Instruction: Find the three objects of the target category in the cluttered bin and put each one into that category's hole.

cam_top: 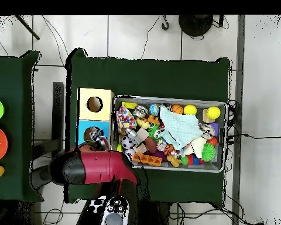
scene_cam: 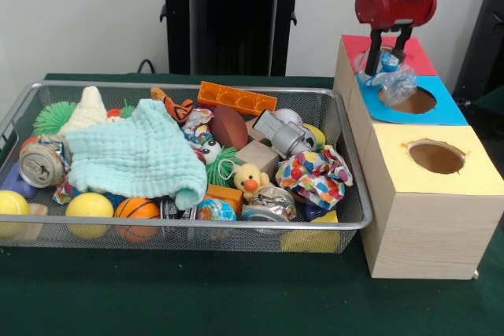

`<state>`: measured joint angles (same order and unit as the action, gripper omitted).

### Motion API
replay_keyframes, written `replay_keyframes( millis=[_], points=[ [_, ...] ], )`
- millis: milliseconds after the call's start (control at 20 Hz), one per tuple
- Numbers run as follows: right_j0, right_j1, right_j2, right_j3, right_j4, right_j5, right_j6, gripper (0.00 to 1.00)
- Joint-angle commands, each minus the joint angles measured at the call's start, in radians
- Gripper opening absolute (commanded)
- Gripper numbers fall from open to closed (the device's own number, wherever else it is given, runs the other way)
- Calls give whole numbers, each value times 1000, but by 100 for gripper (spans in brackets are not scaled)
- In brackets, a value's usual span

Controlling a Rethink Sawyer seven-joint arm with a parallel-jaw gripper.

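1. Hovering over the box [scene_cam: 425,218], our gripper [scene_cam: 387,51] pinches a crumpled plastic bottle [scene_cam: 391,78] with a blue cap.
2. We see the bottle hanging between the red hole [scene_cam: 370,59] and the blue hole [scene_cam: 409,100], partly over each.
3. We note the yellow hole [scene_cam: 436,156] nearest the camera, uncovered.
4. Beside the box, the wire bin [scene_cam: 236,230] holds clutter: a mint cloth [scene_cam: 138,155], balls, a crushed can [scene_cam: 41,164], a duck [scene_cam: 250,180].
5. From overhead, we find the arm [cam_top: 93,167] covering the box's red end.

A crumpled clear plastic bottle with a blue cap [scene_cam: 389,76] hangs in the gripper [scene_cam: 387,57], over the box [scene_cam: 409,218] at the seam between its red and blue tops. It sits just beside the blue hole [scene_cam: 408,100], tilted.
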<state>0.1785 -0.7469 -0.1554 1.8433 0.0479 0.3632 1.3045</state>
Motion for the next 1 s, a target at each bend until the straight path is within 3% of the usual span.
replay_keyframes(
  millis=[50,1000],
  points=[
    [6,64,30,47,21,-70,259,0],
    [109,81,-21,4,71,-26,313,0]
  ],
)
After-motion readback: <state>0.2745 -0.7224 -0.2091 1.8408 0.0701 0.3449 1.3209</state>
